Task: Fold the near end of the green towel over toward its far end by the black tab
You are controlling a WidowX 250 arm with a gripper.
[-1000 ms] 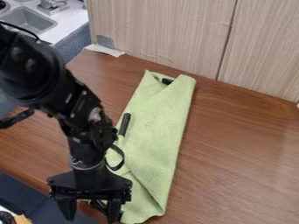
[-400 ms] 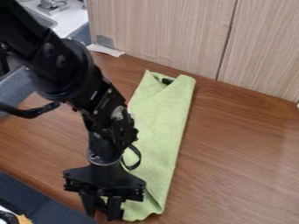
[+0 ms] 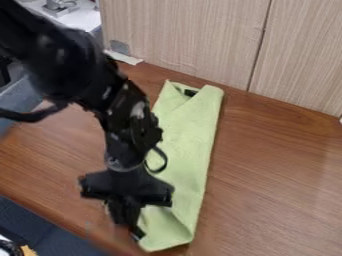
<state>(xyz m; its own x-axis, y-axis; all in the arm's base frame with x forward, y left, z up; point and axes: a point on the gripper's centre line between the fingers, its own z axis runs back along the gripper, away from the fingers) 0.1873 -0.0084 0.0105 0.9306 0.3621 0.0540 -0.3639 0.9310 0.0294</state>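
The black two-finger gripper points down at the near end of a folded light green cloth, against the side nearer the table's front-left edge. Whether it is open, closed or pinching the fabric cannot be told, since its lower part merges into a dark shape by the cloth's border. Its downward pose seems suited to working at that border without lying across the whole cloth. A black cable loop bows out from the arm over the cloth, probably slack so that the wrist can turn. The cloth lies lengthwise on the wooden table, its far end near the back edge and its near end close to the front-left edge. Its sides are folded inward into a long, narrow shape, and a small dark piece shows in the opening at the far end, perhaps part of something wrapped inside. Along the back edge stands a wood-grain panel, and a white strip lies at its foot by the table's far-left corner, possibly to hold the panel in place. Past that corner is a metal faucet; beyond the front-left edge is a dark blue surface.
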